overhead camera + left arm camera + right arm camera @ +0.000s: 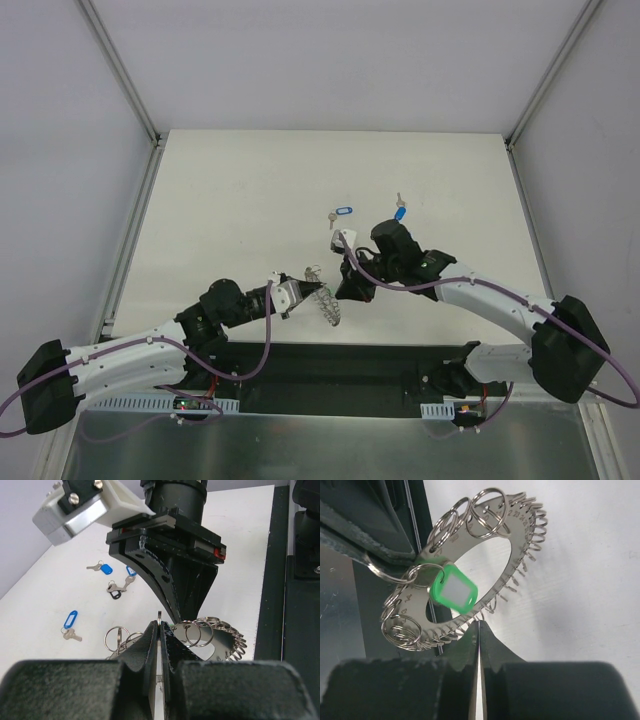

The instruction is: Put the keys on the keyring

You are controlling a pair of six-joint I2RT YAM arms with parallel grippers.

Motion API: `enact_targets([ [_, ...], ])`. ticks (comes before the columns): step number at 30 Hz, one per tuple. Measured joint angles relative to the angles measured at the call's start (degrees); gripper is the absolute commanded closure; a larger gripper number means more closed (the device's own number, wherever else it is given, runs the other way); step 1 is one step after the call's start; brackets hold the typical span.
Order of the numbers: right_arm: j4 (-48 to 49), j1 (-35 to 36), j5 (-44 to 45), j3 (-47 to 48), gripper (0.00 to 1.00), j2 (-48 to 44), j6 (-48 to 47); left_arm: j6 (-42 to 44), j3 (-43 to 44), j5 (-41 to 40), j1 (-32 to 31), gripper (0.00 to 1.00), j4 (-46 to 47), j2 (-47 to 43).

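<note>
Two blue keys lay on the table in the top view, one key just above the arms and another key to its right. The left wrist view counted more, at left of frame: three blue tags and a fourth, darker tag, each with a silver key.

Only the right wrist view showed the one green key, hanging from a small split ring on the keyring, off the table.

One keyring was held at centre frame in the top view, between the two grippers. The left arm stretched low from the lower left. The left gripper was clamped on a thin ring of the keyring, seen edge-on between its tips in its own view.

The right arm bent in from the lower right. The right gripper was closed to a slit, tips at the keyring's lower fringe; whether it pinched the fringe, I could not tell.
</note>
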Motion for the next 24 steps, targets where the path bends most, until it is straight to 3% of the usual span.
enact_targets([
  [3, 0.0, 0.0, 1.6, -0.3, 0.83, -2.2, 0.4, 0.0, -0.4, 0.0, 0.0, 1.00, 0.3, 0.0],
  [9, 0.6, -0.1, 6.4, -1.3, 0.80, -9.4, 1.0, 0.1, -0.5, -1.6, 0.0, 1.00, 0.0, 0.0],
  [13, 1.1, -0.1, 10.0, -2.1, 0.72, -11.7, 1.7, 0.1, -0.5, -2.9, 0.0, 1.00, -0.2, 0.2],
  [20, 1.3, -0.1, 20.7, -3.8, 0.35, -13.1, 4.2, -0.5, 0.9, -8.9, 1.4, 1.00, -2.9, 3.5],
  [24, 1.2, -0.3, 27.9, -4.4, 0.22, -14.1, 6.1, -3.2, 5.6, -11.4, 8.3, 1.00, -6.8, 7.6],
])
